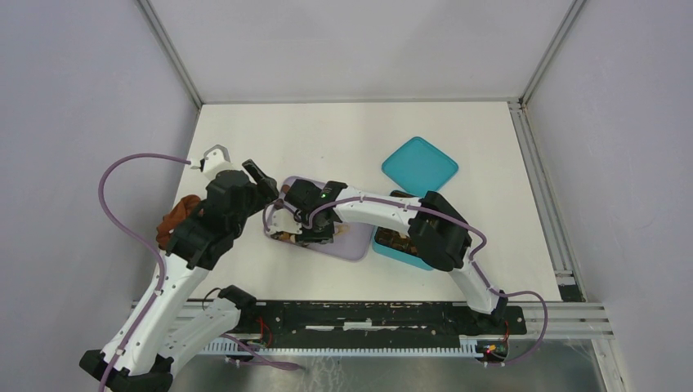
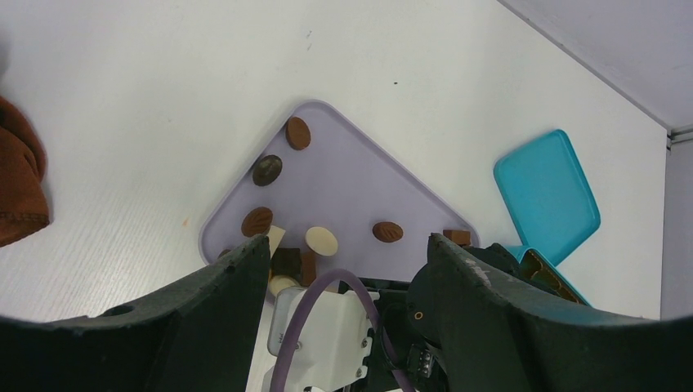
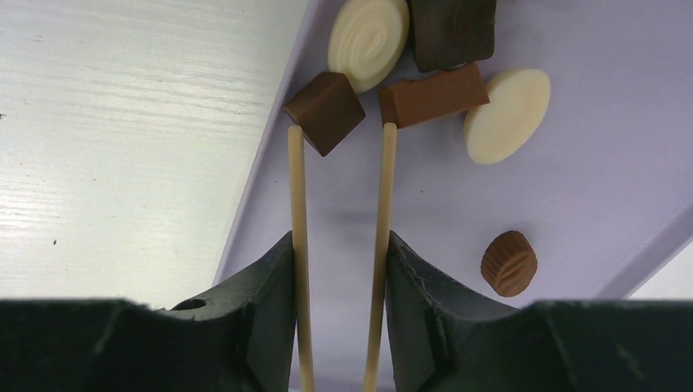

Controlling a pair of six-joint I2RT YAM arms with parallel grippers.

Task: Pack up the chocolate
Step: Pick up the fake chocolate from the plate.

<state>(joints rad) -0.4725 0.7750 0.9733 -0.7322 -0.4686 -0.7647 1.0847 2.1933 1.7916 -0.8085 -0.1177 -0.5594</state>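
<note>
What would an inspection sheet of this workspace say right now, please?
Surface: white table, no spills seen.
Job's things: chocolate pieces scattered on the lavender tray; teal box beside it holds some; teal lid lies off, behind the box.
Clutter: rust-brown cloth near the table's left edge.
Grippers: left gripper open, empty, above the tray; right gripper open, thin sticks along its fingers, tips by two brown pieces, nothing pinched.
Cables: purple cable loops wide off the left arm.
Surroundings: plain walls; nothing else seen.
</note>
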